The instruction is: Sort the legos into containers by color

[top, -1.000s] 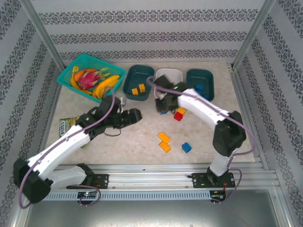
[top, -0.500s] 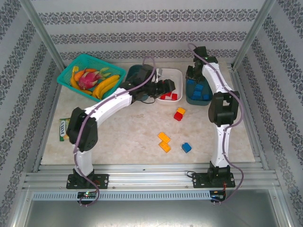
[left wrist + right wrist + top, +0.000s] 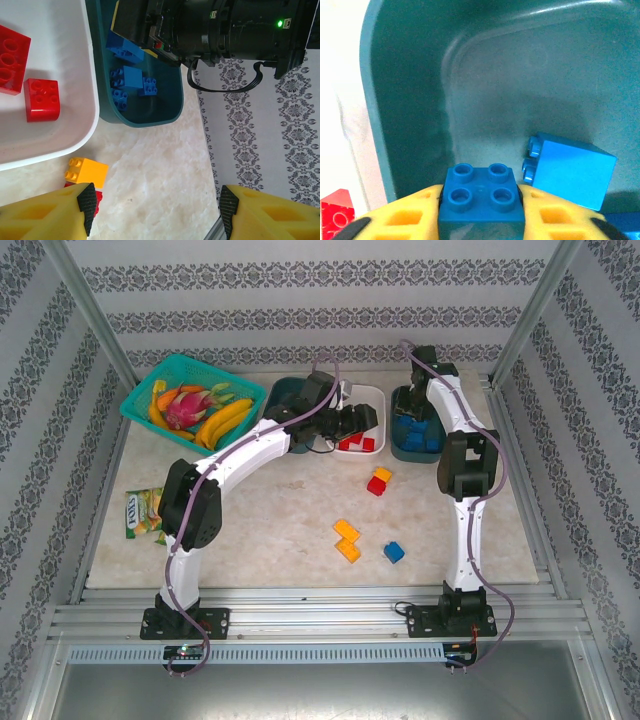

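A small blue plastic brick (image 3: 482,197) is shown between the yellow fingers (image 3: 400,217) of the right gripper (image 3: 482,220), low over the floor of the right dark teal plastic tub (image 3: 410,75). Whether the grip has begun to loosen cannot be told. Another blue brick (image 3: 570,172) lies just beside it, and several blue bricks (image 3: 131,80) are gathered in that tub. Red bricks (image 3: 42,100) are seen in the white plastic tub (image 3: 60,30) next to it. The left gripper (image 3: 155,215) is poised at that tub with its jaws well apart and nothing between them. The left dark teal tub (image 3: 283,400) is largely covered by the left arm, so its contents cannot be read. On the beige tabletop (image 3: 260,530), some pieces are left unsorted: a red brick (image 3: 375,486) touching a yellow-orange brick (image 3: 383,474) near the white tub, a small cluster of yellow-orange bricks (image 3: 347,538) nearer the arm bases, and a lone blue brick (image 3: 394,552) beside that cluster. The sorting is judged well past halfway, with one blue delivery at the point of release and only these few loose pieces to be collected. The bright teal latticed basket of fruit (image 3: 190,400) and the snack packet (image 3: 145,512) lie apart at the left and are no part of the sorting.
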`<state>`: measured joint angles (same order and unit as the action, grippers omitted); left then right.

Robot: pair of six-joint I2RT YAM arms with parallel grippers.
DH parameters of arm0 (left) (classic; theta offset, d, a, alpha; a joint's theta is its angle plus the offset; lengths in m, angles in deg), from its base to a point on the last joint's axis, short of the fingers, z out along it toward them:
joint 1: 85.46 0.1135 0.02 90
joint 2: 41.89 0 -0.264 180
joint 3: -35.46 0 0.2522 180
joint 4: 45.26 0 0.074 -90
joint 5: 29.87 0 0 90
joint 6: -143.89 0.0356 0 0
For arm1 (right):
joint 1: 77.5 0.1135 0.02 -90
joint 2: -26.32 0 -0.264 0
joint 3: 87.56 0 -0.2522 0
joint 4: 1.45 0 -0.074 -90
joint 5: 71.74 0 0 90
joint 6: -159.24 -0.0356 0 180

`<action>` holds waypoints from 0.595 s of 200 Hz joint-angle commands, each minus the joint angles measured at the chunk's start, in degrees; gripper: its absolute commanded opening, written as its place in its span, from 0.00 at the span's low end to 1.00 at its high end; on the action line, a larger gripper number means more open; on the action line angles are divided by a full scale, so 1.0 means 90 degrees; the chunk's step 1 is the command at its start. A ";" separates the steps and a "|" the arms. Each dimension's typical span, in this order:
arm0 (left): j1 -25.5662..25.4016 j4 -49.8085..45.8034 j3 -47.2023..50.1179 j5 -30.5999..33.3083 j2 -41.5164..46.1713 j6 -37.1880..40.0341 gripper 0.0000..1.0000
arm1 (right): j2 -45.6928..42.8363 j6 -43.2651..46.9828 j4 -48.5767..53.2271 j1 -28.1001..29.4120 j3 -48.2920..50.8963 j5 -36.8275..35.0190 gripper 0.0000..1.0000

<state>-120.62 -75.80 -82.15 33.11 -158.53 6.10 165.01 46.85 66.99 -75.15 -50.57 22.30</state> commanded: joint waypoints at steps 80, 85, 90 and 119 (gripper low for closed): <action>-0.0117 -0.1690 0.0825 0.0722 0.0932 -0.0831 0.68 | -0.1712 0.0127 -0.0170 0.0321 0.0614 0.0143 0.55; -0.0117 -0.1932 0.0928 0.0754 0.0986 -0.1124 0.67 | -0.1985 0.0160 -0.0288 0.0419 0.0888 0.0138 0.55; -0.0126 -0.2179 0.1046 0.0766 0.1011 -0.1404 0.67 | -0.2313 0.0201 -0.0445 0.0531 0.1209 0.0163 0.56; -0.0369 -0.2464 0.2166 0.0651 0.1349 -0.2966 0.66 | -0.4511 0.0413 -0.1750 0.1313 0.4091 0.0480 0.64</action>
<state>-121.43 -91.10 -70.07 38.11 -149.41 -5.50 139.59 48.01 60.17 -69.47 -29.54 22.78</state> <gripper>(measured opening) 0.660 0.609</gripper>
